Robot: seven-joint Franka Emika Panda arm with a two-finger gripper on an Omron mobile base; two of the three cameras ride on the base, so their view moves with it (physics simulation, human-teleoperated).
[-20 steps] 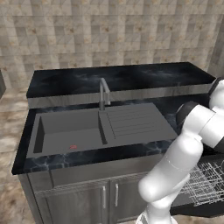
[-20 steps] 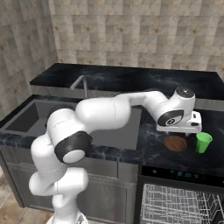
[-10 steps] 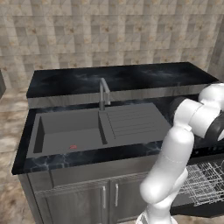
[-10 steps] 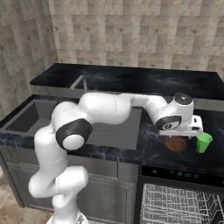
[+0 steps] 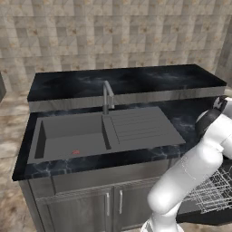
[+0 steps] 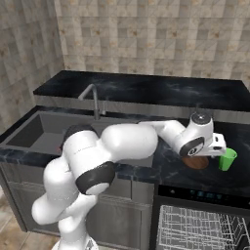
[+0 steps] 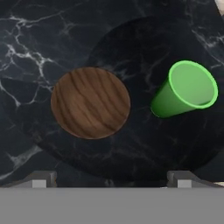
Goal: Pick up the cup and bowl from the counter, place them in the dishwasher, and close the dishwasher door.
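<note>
Lowered nearer the black marbled counter, the empty hand spreads wide over bowl and cup.

The bowl is rendered in brown grained wood, the cup in smooth matt green plastic, and the counter in polished black veined stone.

Green cup upright beside bowl, seemingly apart, on counter.

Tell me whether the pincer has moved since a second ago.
Yes. In the right base view the pincer has swung right and slightly down, closer to the green cup, and now hangs open near the brown bowl.
</note>
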